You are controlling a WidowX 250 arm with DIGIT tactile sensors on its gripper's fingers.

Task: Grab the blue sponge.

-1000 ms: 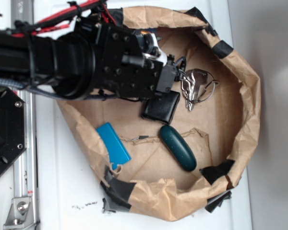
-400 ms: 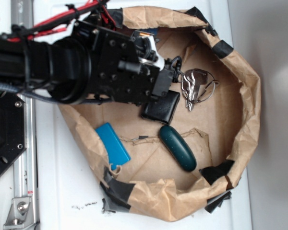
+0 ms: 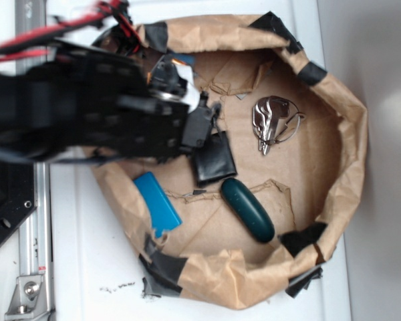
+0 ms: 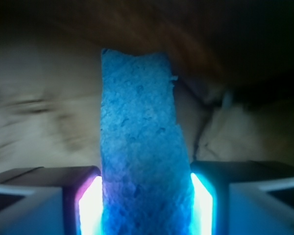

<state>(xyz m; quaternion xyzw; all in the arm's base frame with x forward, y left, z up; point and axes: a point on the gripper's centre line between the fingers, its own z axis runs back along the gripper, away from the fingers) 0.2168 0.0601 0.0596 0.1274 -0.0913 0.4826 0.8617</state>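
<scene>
The hand [image 4: 146, 196] has swung left, pinching the blue sponge [image 4: 139, 147] (lengthwise, pointing outward).

The black arm reaches in from the left of the frame, motion-blurred; its gripper [image 3: 202, 124] sits upper centre, fingers [image 4: 85, 203] closed against the blue sponge [image 4: 139, 147] between them

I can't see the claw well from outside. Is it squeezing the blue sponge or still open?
Squeezing it. In the wrist view the blue sponge fills the gap of the gripper, with both lit pads against its sides.
</scene>
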